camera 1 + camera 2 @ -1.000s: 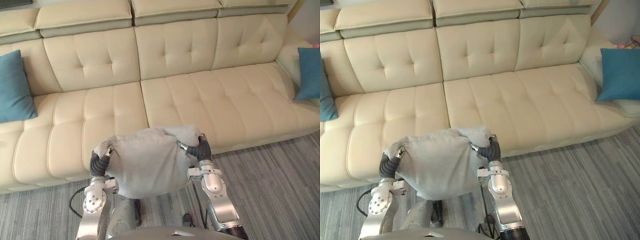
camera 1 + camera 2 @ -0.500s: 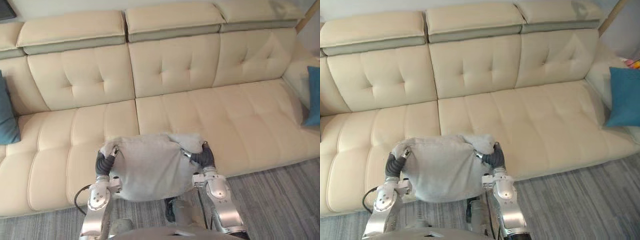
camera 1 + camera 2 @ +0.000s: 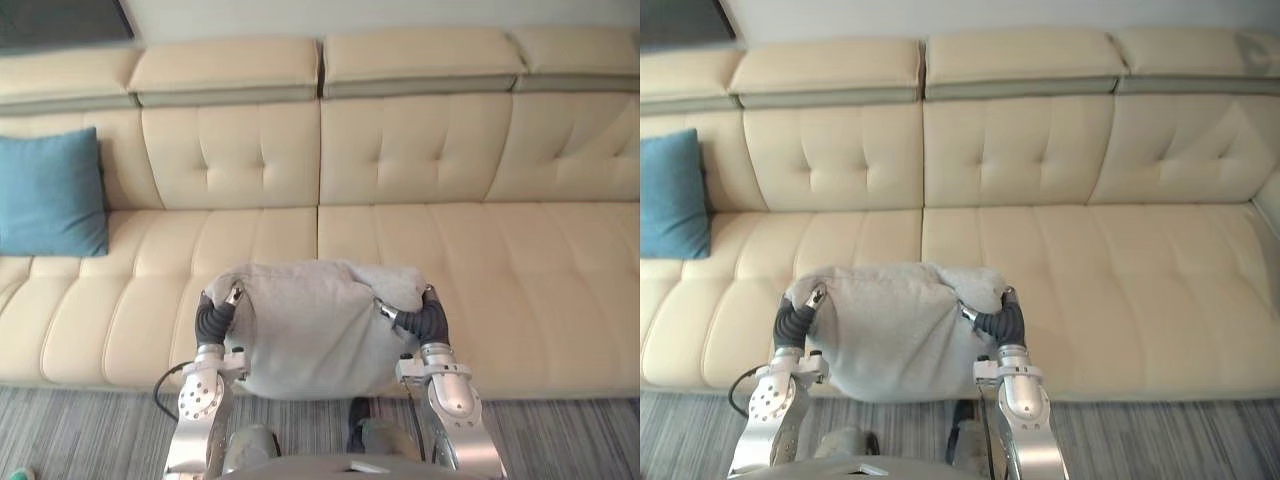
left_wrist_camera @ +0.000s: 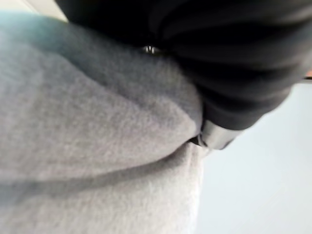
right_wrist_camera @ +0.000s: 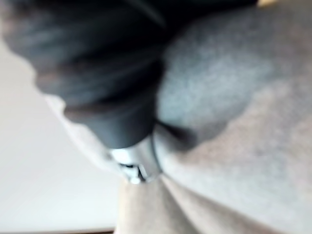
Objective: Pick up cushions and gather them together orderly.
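Close in front, a grey cushion (image 3: 315, 325) is pressed between the left hand (image 3: 213, 318) and right hand (image 3: 425, 322) (whether either grips or merely presses it, I cannot tell). Beyond it spans the cream sofa (image 3: 480, 250), with a blue cushion (image 3: 50, 195) upright against the backrest at its left end.

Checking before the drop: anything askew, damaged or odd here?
Nothing damaged. The grey cushion, squeezed between the left hand and right hand, bulges and sags unevenly over the front edge of the sofa. The blue cushion stands upright at its far left.
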Robot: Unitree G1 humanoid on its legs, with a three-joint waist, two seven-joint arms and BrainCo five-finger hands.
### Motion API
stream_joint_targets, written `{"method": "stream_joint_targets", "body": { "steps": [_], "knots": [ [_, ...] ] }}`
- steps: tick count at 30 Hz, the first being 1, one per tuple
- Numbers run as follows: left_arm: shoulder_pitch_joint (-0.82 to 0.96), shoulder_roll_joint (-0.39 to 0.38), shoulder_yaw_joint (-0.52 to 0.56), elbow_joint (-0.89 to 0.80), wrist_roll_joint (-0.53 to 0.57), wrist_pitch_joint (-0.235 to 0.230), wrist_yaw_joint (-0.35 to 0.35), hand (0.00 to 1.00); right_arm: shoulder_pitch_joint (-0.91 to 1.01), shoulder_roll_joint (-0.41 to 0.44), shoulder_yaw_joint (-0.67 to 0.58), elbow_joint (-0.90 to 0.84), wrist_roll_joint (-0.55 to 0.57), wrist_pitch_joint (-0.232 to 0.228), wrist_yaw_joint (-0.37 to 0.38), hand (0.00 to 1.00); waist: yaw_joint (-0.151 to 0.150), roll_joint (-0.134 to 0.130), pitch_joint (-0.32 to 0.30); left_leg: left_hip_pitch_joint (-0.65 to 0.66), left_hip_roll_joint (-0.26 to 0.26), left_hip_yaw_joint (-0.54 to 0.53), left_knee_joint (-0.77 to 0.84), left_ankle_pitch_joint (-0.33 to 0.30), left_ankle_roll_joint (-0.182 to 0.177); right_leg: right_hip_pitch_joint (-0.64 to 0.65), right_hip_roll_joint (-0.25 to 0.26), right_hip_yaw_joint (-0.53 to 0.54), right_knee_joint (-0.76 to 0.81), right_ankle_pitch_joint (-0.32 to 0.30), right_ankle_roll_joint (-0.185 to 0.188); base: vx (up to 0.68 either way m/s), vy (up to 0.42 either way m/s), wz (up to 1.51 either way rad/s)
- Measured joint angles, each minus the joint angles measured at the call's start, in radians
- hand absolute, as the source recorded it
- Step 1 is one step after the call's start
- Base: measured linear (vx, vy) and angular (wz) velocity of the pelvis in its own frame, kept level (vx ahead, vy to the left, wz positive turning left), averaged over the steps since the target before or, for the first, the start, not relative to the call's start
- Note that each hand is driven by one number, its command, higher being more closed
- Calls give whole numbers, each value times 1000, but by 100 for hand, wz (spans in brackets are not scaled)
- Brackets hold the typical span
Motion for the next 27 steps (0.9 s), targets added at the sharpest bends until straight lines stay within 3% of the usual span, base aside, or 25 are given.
{"method": "stream_joint_targets", "body": {
  "steps": [6, 14, 19, 23, 27],
  "knots": [
    [-4, 39, -38, 86, 3, 2, -25, 100, -60, -7, -39, 76, -9, 0, 1, 100, -18, -17, -16, 54, -64, 20, -121, 49, 19, 64, -12, 29, -171, 105, 24, 45, 62, -9],
    [-96, 71, -19, 101, 14, 2, 4, 100, -201, -12, -30, 189, -41, 0, -7, 100, -14, -31, -16, 29, -88, 16, -162, 72, 26, 77, -20, 31, -281, 176, 22, -21, 5, 0],
    [-319, 101, 35, 143, 23, 2, 125, 100, -466, -11, 6, 248, -64, 0, -88, 100, -10, -58, 26, -95, -82, 12, -86, 72, 25, -17, -23, 37, -281, 217, 10, -124, -2, 0],
    [-691, 177, 50, 248, 21, 2, 258, 100, -847, -17, -33, 355, -87, 5, -215, 100, 1, -56, 81, -258, -68, 11, 21, 68, 31, -149, -25, 41, -244, 248, 1, -188, 44, 1],
    [-961, 270, 49, 296, 21, -4, 336, 100, -1085, -50, -71, 375, -86, 8, -306, 100, 5, -53, 133, -350, -54, 7, 76, 66, 35, -229, -24, 50, -214, 259, -4, -181, 18, -2]
  ]
}}
